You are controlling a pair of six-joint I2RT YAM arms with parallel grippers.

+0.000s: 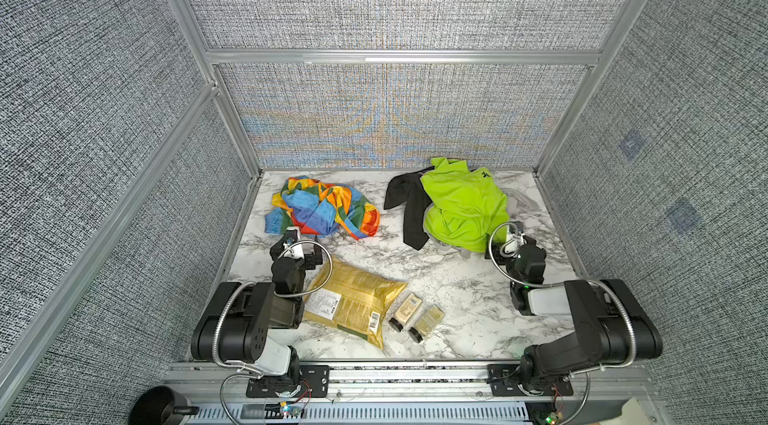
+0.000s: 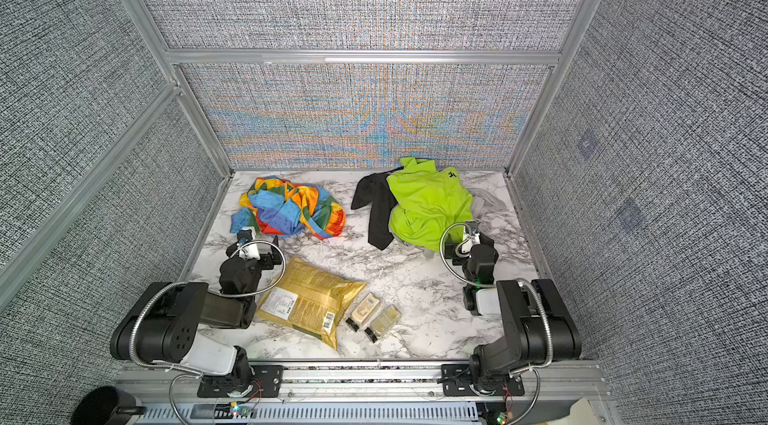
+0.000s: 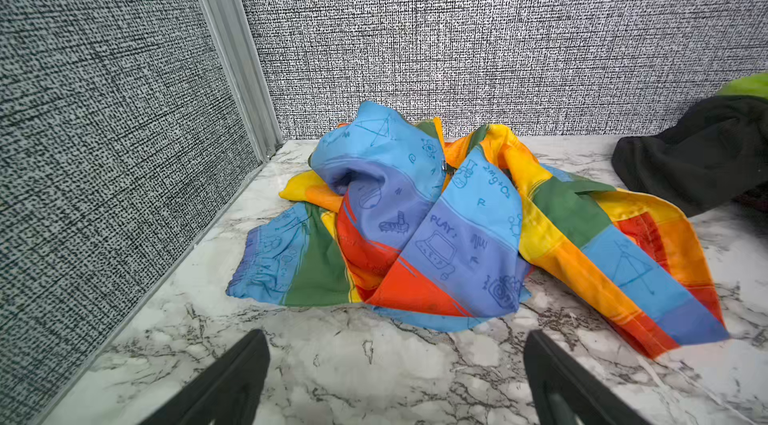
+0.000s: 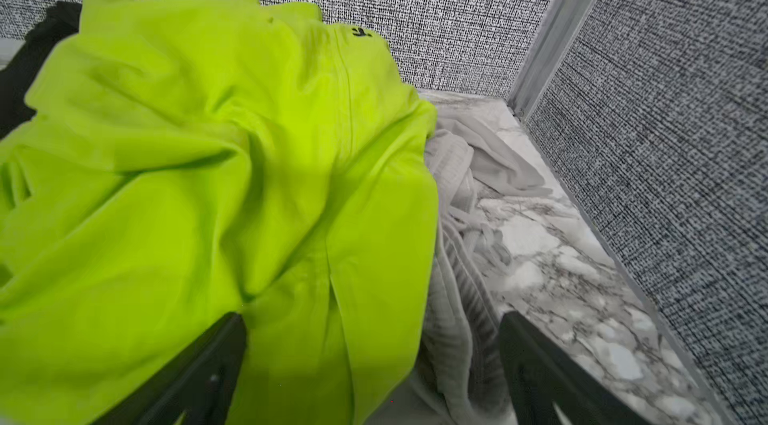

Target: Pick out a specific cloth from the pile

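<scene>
A: While the left arm idles low, right gripper [image 4: 370,360] has jaws spread, straddling the green cloth's [image 1: 461,204] near hem. Pile sits at its 12 o'clock, touching.
B: Left?
A: Left gripper [image 3: 395,364] also spread, empty. Rainbow cloth [image 1: 322,209] lies apart from the pile, at its 12 o'clock, not touching.
B: Which one's the target?
A: Can't tell. Pile holds green on top, black cloth [image 1: 409,206] at 9 o'clock, grey cloth [image 4: 465,177] at 3. Rainbow lying apart could be already picked, or never in the pile.
</scene>
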